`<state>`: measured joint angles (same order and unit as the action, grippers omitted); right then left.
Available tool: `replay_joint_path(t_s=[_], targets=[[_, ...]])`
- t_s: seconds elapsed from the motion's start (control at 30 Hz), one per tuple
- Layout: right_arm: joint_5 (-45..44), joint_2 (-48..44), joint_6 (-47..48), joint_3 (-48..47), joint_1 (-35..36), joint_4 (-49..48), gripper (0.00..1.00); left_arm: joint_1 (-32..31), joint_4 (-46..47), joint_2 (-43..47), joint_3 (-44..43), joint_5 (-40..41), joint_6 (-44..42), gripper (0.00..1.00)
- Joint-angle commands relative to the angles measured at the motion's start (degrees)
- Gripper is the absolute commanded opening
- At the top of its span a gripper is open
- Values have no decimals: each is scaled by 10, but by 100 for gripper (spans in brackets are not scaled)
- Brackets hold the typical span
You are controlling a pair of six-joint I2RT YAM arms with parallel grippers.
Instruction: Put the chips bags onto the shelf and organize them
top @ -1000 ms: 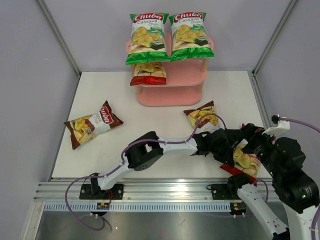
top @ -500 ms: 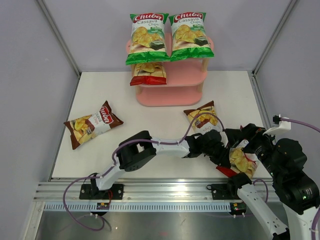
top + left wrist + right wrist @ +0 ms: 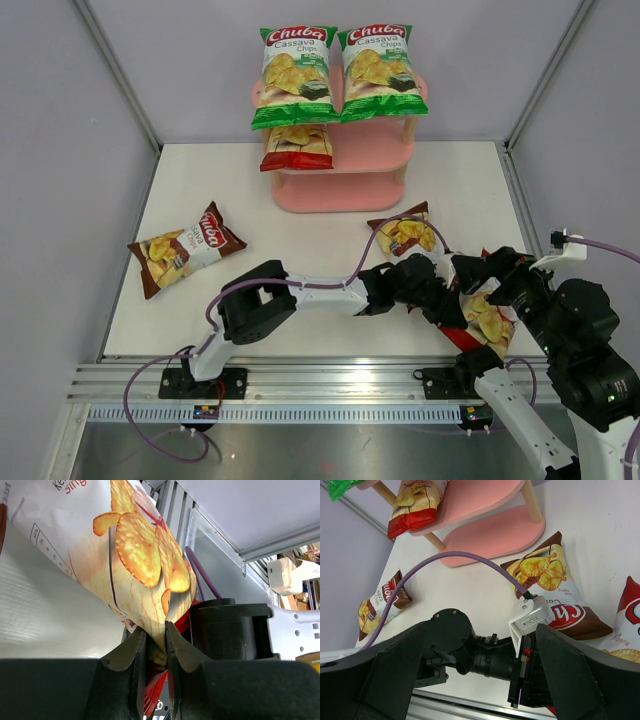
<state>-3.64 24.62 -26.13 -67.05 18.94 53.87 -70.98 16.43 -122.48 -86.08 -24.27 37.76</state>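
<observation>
- Your shelf (image 3: 372, 152) stands at the far edge of the tabletop (image 3: 300, 235), in the middle.
- Its top board carries two bags side by side: one green bag (image 3: 293, 75) on the left and the other green bag (image 3: 382, 70) on the right. Both have their logos toward the back, and their lower ends hang over the front edge.
- The middle board holds the shelved red bag (image 3: 298, 147) at its left end, with its bottom edge sticking out over the front.
- Two dark bags lie flat on the tabletop, well apart. The left brown bag (image 3: 185, 250) sits tilted near the left edge. The right brown bag (image 3: 405, 230) lies in front of the shelf's right side.
- Your left arm (image 3: 300, 295) reaches across to the near right corner. There the left end effector (image 3: 155, 650) is clamped on the bottom edge of the gripped red bag (image 3: 487, 318). In the left wrist view the two fingers pinch the crumpled foil between them.
- That bag lies just beside the right brown bag, toward the near right. You cannot tell whether it is clear of the tabletop.
- Your right end effector (image 3: 480, 680) hangs above the left arm's wrist with its fingers spread wide and nothing between them.
</observation>
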Motion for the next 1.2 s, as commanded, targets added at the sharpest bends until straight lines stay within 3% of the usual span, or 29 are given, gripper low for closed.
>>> replay_joint_path(t_s=[0.0,0.33,0.57,0.8,1.0,1.17], targets=[[-12,-5,9,-19,-2,-26,99,1,97,61,13,-15,-10,0],[-22,-11,7,-12,-2,-33,99,16,159,123,94,61,-8,0],[-24,-10,6,-7,-2,-39,100,22,189,152,123,43,-18,0],[-20,-12,-8,11,-2,-52,99,25,207,215,181,77,-35,0],[2,-15,-45,43,-2,-69,100,41,219,301,274,153,-25,0],[34,-64,-60,100,-2,-154,100,68,223,376,359,202,-16,0]])
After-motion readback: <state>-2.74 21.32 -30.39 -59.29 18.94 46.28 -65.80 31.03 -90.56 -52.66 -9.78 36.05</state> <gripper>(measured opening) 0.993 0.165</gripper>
